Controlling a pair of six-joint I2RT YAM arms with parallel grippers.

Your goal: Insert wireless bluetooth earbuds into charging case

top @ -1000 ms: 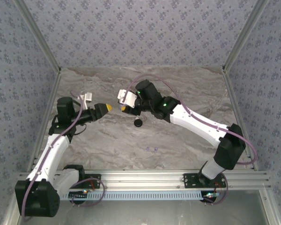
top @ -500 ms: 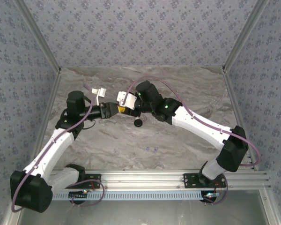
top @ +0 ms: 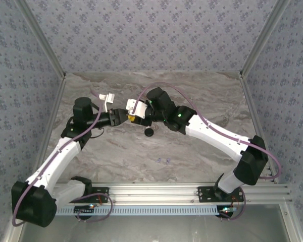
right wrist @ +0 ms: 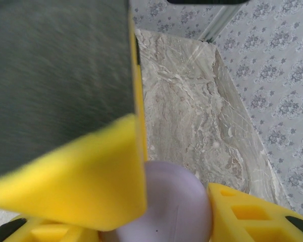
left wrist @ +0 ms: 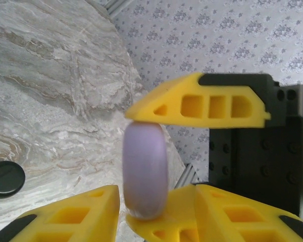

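My right gripper (top: 135, 117) is shut on a round lilac charging case (left wrist: 145, 171) and holds it by its rim, edge-on, above the table. My left gripper (top: 122, 117) meets it nose to nose. Its jaws straddle the case's flat faces, with a thin gap on one side and a wider one on the other. In the right wrist view the case (right wrist: 164, 209) sits between my own fingers (right wrist: 252, 214), with the left gripper's yellow finger (right wrist: 76, 186) across it. Tiny lilac earbuds (top: 163, 161) lie on the marble in front.
A black round case (top: 149, 131) lies closed on the table just below the two grippers, and it appears again in the left wrist view (left wrist: 6, 179). Patterned walls enclose the marble table (top: 202, 96) on three sides.
The left arm swung right until its gripper met the right one, and its jaws narrowed around the lilac case. The right gripper kept its hold and barely moved.
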